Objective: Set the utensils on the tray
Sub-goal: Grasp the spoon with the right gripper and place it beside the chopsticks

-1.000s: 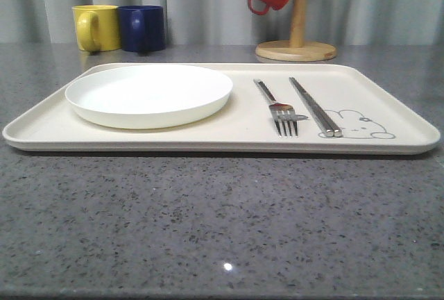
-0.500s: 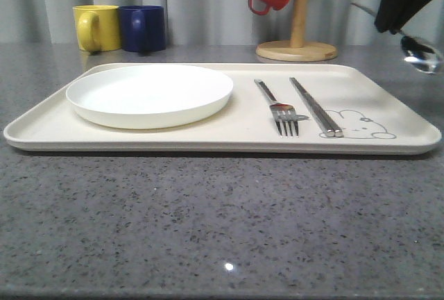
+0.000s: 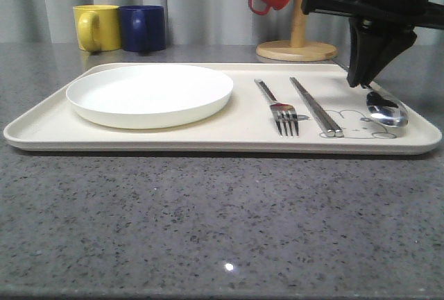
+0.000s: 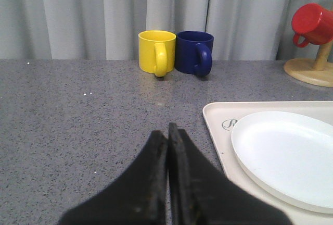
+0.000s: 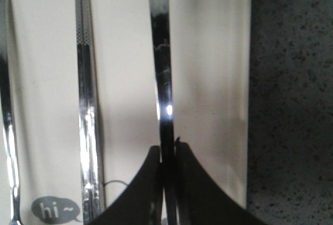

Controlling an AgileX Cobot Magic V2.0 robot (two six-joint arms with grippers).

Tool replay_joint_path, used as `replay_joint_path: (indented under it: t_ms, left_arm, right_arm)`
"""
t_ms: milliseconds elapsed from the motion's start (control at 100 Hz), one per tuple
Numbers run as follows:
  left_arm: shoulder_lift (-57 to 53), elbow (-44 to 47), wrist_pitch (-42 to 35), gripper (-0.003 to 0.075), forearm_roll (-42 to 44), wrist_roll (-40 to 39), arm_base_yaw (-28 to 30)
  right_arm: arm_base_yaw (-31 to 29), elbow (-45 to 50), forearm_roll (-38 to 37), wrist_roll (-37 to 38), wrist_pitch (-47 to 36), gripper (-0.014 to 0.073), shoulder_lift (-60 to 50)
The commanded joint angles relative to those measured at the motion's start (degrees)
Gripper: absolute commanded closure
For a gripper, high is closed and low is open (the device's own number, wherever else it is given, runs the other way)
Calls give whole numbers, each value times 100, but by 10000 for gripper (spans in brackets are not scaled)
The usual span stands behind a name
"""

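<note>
spoon (image 3: 386,109) pinched by its handle in the right end effector (image 5: 167,154), bowl hovering just over the tray (image 3: 208,140) just beside the chopsticks (image 3: 316,107). lower level, parallel to them, before letting go.

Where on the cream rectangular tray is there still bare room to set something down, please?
Free: the strip of cream rectangular tray between the round white plate and the silver fork, and the near edge before the plate. Crowded: the right end, where fork, metal chopsticks and the spoon in the right gripper lie close.
</note>
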Motion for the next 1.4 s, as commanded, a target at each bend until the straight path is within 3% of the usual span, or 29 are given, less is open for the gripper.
replay_joint_path:
  t_ms: [0,200,610,1020,1390]
  left_arm:
    - [42,-163,-454,738,-66,10,17]
    - [42,-163,-454,738,-66,10,17]
    - [42,-163,-454,738,-66,10,17]
    - [42,-163,-454,738,-66,10,17]
    - [42,-163,-454,738,-66,10,17]
  right_arm:
    - [2,-190,-62,5,-225,627,-197]
    - [2,-190,-57,7,-219,596,-71]
    - [2,-190,-17,7,-207,349,-46]
    - [-16,-190,-53,-241,-400,345,-613]
    - [-426,-55,-772,-320,-474,345,-1770]
